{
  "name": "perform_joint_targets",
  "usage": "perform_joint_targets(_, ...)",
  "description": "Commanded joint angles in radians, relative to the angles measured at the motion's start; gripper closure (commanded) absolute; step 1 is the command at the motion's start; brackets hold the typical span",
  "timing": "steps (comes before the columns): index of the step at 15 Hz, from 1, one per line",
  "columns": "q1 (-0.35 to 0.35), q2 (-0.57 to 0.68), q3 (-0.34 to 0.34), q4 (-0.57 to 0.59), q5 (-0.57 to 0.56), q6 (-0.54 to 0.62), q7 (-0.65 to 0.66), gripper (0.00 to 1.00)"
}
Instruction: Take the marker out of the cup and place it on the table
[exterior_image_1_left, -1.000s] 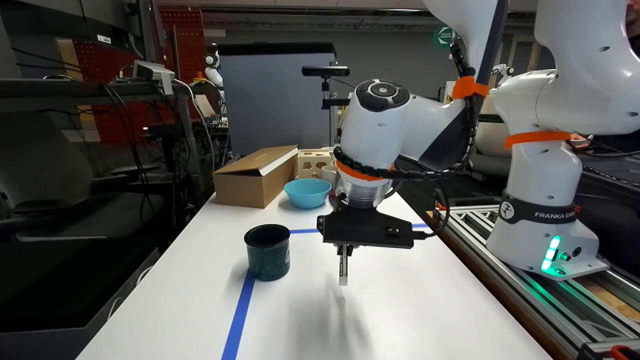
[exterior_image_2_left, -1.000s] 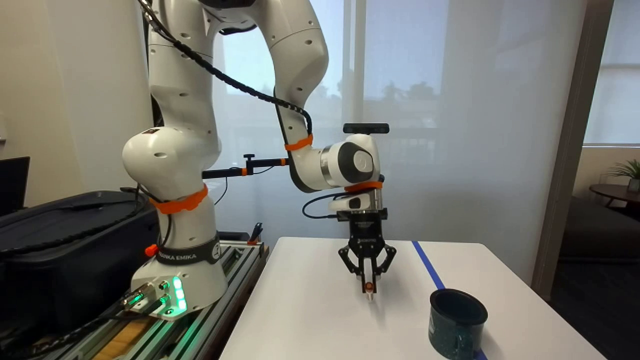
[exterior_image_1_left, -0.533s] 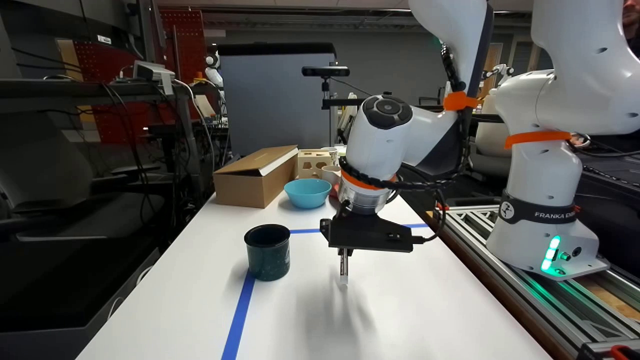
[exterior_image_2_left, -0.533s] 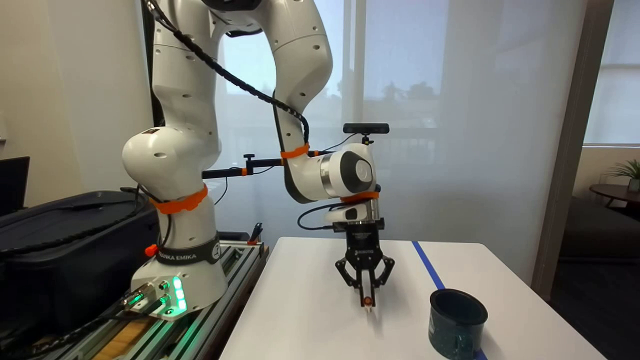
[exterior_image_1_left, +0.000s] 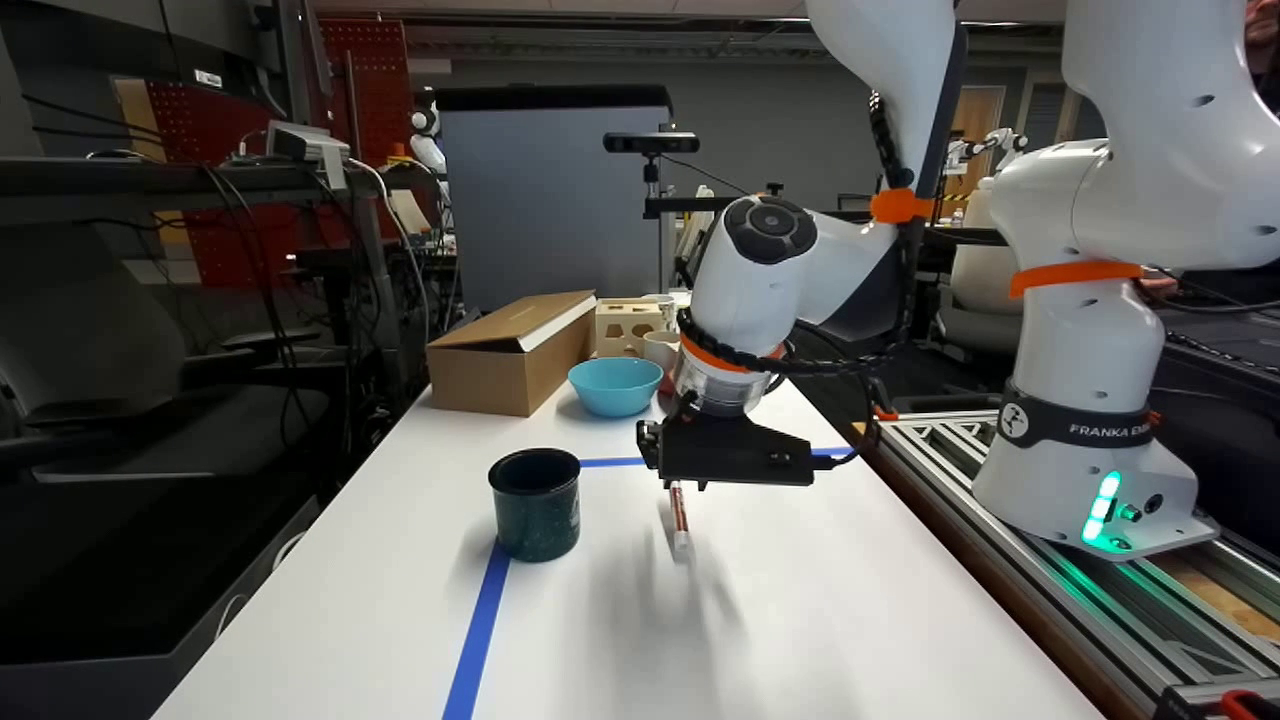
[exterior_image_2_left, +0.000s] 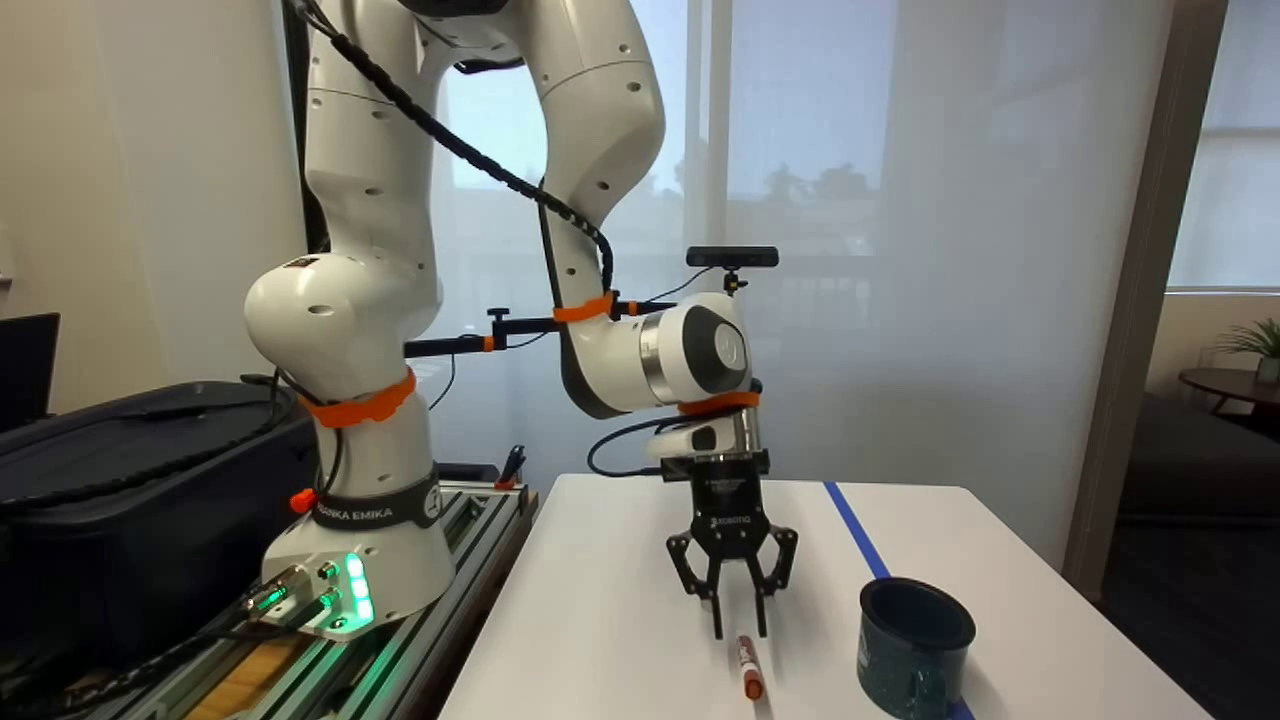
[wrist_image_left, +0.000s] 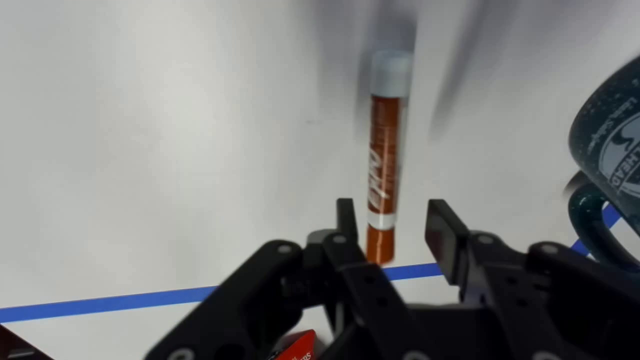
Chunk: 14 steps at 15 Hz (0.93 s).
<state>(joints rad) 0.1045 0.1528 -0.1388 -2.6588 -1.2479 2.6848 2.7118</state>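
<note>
The marker is a rust-brown pen with a white end. It lies on the table below my gripper, seen in both exterior views (exterior_image_1_left: 680, 518) (exterior_image_2_left: 750, 668) and in the wrist view (wrist_image_left: 384, 150). My gripper (exterior_image_2_left: 740, 628) is open and just above the marker's end. In the wrist view, its two fingers (wrist_image_left: 391, 202) stand apart on either side of the marker, with gaps. The dark teal cup (exterior_image_1_left: 536, 505) stands upright on the blue tape, also in an exterior view (exterior_image_2_left: 912, 650). The wrist view shows its side and handle (wrist_image_left: 597, 225). The table (exterior_image_1_left: 800, 610) is white.
A light blue bowl (exterior_image_1_left: 615, 388), a cardboard box (exterior_image_1_left: 515, 355), a beige block with holes (exterior_image_1_left: 628, 328) and a white cup (exterior_image_1_left: 660, 347) stand at the table's far end. A red object (wrist_image_left: 300, 347) shows at the wrist view's lower edge.
My gripper was shut on the marker and held it above the table. It moved down, then opened and let go. The marker now lies on the table. The cup has not moved.
</note>
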Motion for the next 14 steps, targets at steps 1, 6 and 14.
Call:
perform_joint_targets(1,0.006,-0.06,-0.008,-0.042,-0.059,0.006,0.059,0.25)
perform_joint_targets(6,0.012,-0.201,0.004,-0.118,-0.022,-0.02,0.006,0.0)
perform_joint_targets(14,-0.043,-0.433,0.066,-0.136,0.23,-0.156,-0.303,0.0)
